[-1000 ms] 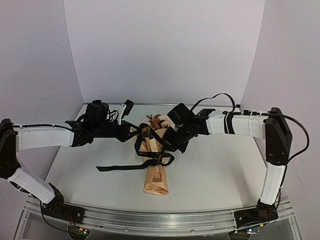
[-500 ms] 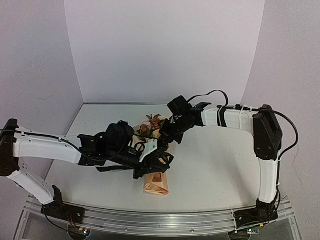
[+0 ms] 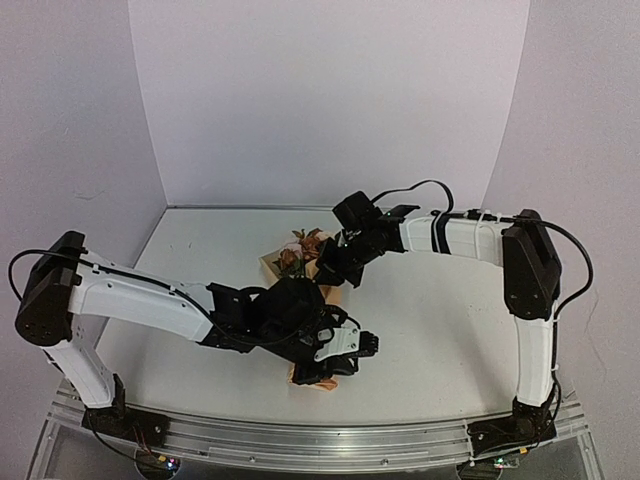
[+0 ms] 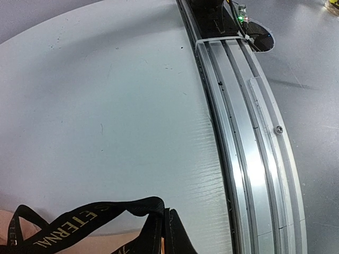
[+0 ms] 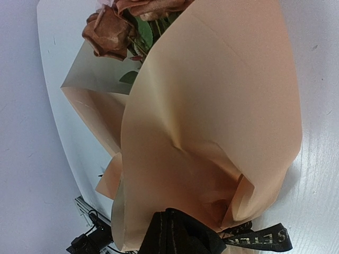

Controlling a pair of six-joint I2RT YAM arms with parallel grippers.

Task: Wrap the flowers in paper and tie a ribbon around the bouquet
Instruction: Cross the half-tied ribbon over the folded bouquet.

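The bouquet (image 5: 212,116) lies mid-table (image 3: 440,320) with its rust and cream flowers (image 5: 114,32) toward the back wall and the black ribbon (image 4: 79,222) at its narrower part. The left arm stretches low across the cone's near end, hiding it from above. The left gripper (image 3: 355,348) is pressed closed on a ribbon strand, near the aluminium rail (image 4: 249,132). The right gripper (image 3: 332,274), reaching in beside the wide end, pinches bunched ribbon.

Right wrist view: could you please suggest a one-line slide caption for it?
Kraft-paper bouquet on the table, rust blooms at its wide end, black lettered ribbon bunched at its narrow end.
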